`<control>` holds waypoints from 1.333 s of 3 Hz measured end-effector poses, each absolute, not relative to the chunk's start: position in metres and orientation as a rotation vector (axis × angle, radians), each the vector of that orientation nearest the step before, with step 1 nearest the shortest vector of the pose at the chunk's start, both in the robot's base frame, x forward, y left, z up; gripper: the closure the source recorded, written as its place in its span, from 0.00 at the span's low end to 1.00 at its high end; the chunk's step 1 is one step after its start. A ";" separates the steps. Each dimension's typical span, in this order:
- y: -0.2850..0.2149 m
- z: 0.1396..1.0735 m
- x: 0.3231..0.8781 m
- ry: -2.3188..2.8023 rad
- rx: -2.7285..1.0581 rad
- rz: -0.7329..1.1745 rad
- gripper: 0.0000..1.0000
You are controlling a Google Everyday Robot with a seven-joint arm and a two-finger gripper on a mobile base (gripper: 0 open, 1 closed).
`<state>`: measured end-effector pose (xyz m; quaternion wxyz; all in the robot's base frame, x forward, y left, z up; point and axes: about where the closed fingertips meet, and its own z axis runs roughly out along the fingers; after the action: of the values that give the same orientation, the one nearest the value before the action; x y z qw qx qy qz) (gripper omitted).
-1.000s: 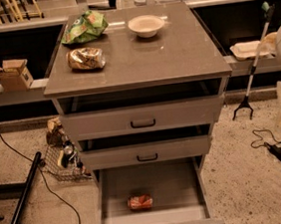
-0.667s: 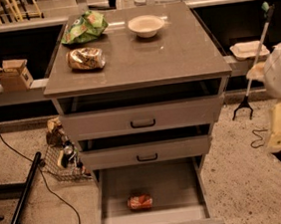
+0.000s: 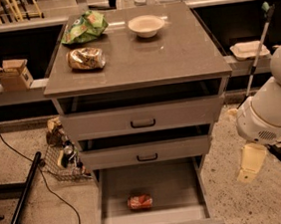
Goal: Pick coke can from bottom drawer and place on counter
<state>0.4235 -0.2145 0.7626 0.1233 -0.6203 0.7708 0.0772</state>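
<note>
The coke can (image 3: 140, 201) lies on its side on the floor of the open bottom drawer (image 3: 173, 179), near the front middle. The counter (image 3: 174, 50) is the grey-brown top of the cabinet above it. My white arm (image 3: 272, 105) comes in from the right edge. My gripper (image 3: 250, 162) hangs as a pale yellow piece to the right of the cabinet, at about the drawer's height, well apart from the can and outside the drawer.
On the counter lie a green chip bag (image 3: 84, 27), a gold foil snack bag (image 3: 86, 58) and a white bowl (image 3: 146, 26). The two upper drawers stand slightly open. A wire basket (image 3: 63, 159), a black pole (image 3: 24, 191) and a cardboard box (image 3: 11, 73) are left.
My arm has swung further into view from the right edge, moving left and down beside the cabinet. The can and the drawers have not moved.
</note>
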 end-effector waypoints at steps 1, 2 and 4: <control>-0.214 0.760 0.424 2.247 -1.809 0.230 0.00; -0.206 0.713 0.427 2.218 -1.796 0.324 0.00; -0.177 0.579 0.427 2.108 -1.689 0.547 0.00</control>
<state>0.4265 -0.1773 0.5787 0.1913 -0.6015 0.7507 0.1949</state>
